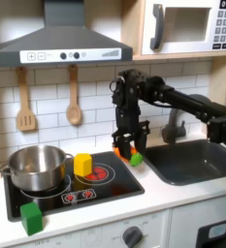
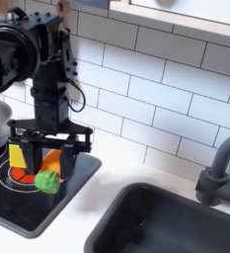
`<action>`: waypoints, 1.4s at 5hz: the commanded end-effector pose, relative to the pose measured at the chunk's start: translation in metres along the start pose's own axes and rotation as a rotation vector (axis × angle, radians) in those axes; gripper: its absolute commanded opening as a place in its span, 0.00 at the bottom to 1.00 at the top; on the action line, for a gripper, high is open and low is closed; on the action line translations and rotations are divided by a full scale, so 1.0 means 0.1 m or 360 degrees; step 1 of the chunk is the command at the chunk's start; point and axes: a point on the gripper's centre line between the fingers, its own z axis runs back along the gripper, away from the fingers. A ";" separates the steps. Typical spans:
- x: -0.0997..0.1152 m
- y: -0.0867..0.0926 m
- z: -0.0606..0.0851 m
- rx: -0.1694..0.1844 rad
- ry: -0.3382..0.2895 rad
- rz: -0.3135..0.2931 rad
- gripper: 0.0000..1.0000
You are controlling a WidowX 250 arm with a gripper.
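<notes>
Pincer [image 2: 49, 158] holding carrot, hovering by stove's [image 2: 28, 212] 3 o'clock edge, near sink [image 2: 156, 222]. Judging risk: carrot is held up in the pincer; a finger loosening could let it fall.

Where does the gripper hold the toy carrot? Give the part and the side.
It holds the carrot across its orange body, pointing straight down from above. The carrot is held off the stove, with its green top toward the stove's front edge in the second exterior view. The gripper already has it, fingers on either side, the yellow block well clear.
</notes>
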 end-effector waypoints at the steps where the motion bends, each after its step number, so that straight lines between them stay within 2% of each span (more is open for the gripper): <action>1: 0.05 0.11 0.01 0.0009 -0.0018 0.0038 0.00; 4: 0.23 0.26 -0.02 0.0046 -0.0035 0.0082 0.00; 6: 0.26 0.27 -0.13 0.0074 -0.0006 0.0065 0.00; 7: 0.28 0.29 -0.14 0.0087 -0.0018 0.0069 0.00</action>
